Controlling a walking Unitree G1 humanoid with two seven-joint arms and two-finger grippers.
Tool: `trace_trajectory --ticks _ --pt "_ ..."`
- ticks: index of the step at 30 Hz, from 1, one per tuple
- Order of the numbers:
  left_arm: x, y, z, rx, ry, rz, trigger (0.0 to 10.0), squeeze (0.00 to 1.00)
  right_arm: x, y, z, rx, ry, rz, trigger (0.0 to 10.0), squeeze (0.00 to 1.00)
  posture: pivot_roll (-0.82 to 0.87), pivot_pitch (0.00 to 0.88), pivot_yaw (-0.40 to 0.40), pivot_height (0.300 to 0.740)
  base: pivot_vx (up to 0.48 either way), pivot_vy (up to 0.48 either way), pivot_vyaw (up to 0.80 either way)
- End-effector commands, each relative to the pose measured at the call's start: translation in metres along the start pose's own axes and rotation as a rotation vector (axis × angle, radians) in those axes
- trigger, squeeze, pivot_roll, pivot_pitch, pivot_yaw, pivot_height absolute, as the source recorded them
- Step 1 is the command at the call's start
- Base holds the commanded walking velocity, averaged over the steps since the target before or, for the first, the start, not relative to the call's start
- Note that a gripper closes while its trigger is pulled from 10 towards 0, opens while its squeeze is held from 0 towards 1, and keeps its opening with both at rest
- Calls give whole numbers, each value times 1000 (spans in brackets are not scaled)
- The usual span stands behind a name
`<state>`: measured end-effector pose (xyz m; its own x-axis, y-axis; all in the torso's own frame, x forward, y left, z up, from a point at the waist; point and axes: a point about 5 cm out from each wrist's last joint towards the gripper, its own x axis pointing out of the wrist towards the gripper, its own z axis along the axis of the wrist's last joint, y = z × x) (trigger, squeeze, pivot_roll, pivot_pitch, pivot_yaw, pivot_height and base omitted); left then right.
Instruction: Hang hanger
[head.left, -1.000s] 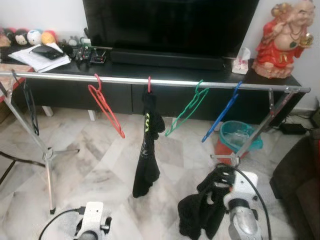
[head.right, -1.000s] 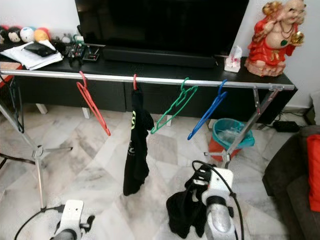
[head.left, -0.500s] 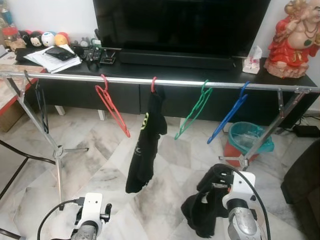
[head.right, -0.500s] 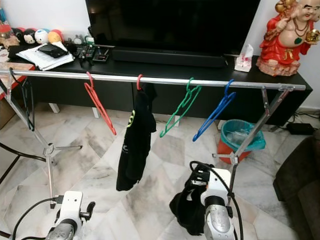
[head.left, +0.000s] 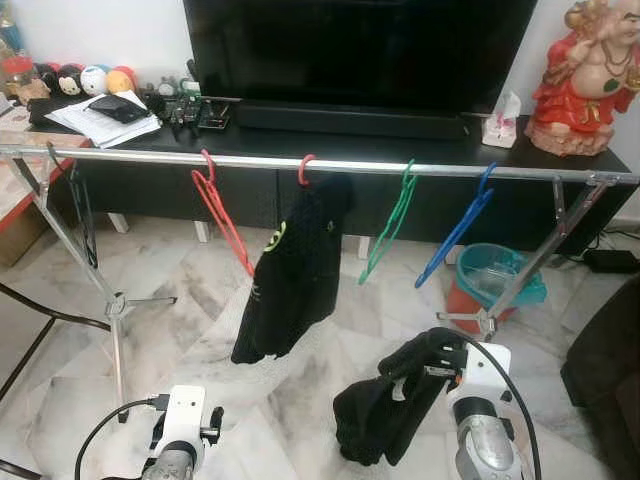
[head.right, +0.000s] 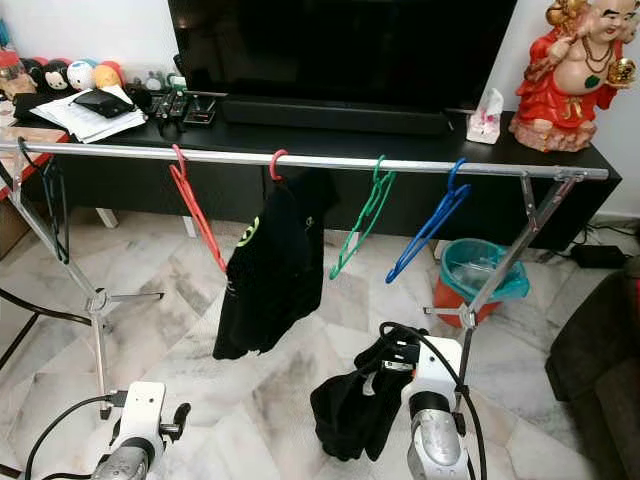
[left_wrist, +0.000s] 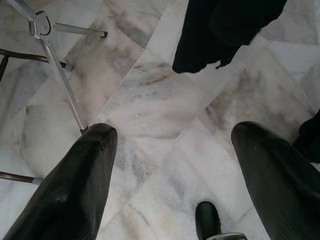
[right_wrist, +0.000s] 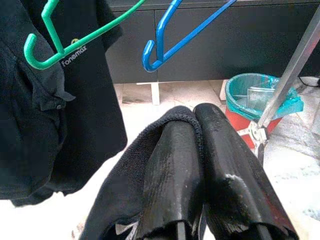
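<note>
Marble floor tiles (head.left: 190, 340) stretch under a long silver clothes rail (head.left: 250, 160), which stands in front of a black TV worktop (head.left: 330, 138). On the rail hang a red plastic hanger (head.left: 222, 220), a red-hooked hanger carrying a black shirt with a yellow logo (head.left: 295, 270), a green plastic hanger (head.left: 385, 228) and a blue plastic hanger (head.left: 455, 228); a thin dark hanger (head.left: 82, 215) hangs near the rail's left end.

Your right gripper (right_wrist: 197, 165) sits low, below the green and blue hangers, with its two fingers pressed together on a soft black knit garment (head.left: 385, 415) that droops limp beneath it. No hanger can be made out inside that cloth. Your left gripper (left_wrist: 172, 175) hangs spread and empty, low below the rail's left half, looking down at the floor.

Judging by the folds, this garment is light, floppy and not fragile, but it will swing and sag as you lift it, and a shallow pinch could slip. The bare hangers look stiff, light and smooth, and apt to rock on the rail. Take a hanger at the neck just under its hook, where it is stiffest. The free stretch of rail between the green and blue hangers looks reachable.
</note>
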<state>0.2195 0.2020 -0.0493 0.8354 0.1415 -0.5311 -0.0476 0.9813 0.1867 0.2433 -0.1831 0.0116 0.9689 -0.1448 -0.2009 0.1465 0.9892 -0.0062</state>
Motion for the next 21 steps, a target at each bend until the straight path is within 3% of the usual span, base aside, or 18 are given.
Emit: trace_trajectory --ticks 1,2,3,4,5,11,14,18,21 --pt "0 3 5 -12 -37 22 10000 0 4 -1 8 3 -31 2 10000 0 68 19 -48 736 0 0 0" --pt "3 -1 30 11 -176 -6 10000 0 1 -4 -29 -7 180 9 10000 0 77 17 -46 736 0 0 0" --pt "3 -1 30 11 -176 -6 10000 0 1 -4 -29 -7 180 9 10000 0 77 17 -46 736 0 0 0" --pt "4 -9 50 36 -280 -58 10000 0 -15 -7 -73 -13 452 12 10000 0 75 19 -44 736 0 0 0" --pt "4 -11 50 42 -277 -75 10000 0 -20 -8 -81 -14 509 11 10000 0 75 19 -44 736 0 0 0" --pt "5 -10 23 59 -122 -79 10000 0 -23 -5 -85 -21 544 23 10000 0 79 18 -44 736 0 0 0" --pt "4 -8 18 64 -89 -70 10000 0 -23 -3 -85 -24 548 34 10000 0 70 18 -43 736 0 0 0" --pt "5 -6 27 49 -149 -45 10000 0 -24 -3 -88 -28 568 34 10000 0 77 18 -44 736 0 0 0" --pt "4 0 51 26 -300 7 10000 0 -26 -4 -92 -33 602 39 10000 0 78 19 -46 736 0 0 0"
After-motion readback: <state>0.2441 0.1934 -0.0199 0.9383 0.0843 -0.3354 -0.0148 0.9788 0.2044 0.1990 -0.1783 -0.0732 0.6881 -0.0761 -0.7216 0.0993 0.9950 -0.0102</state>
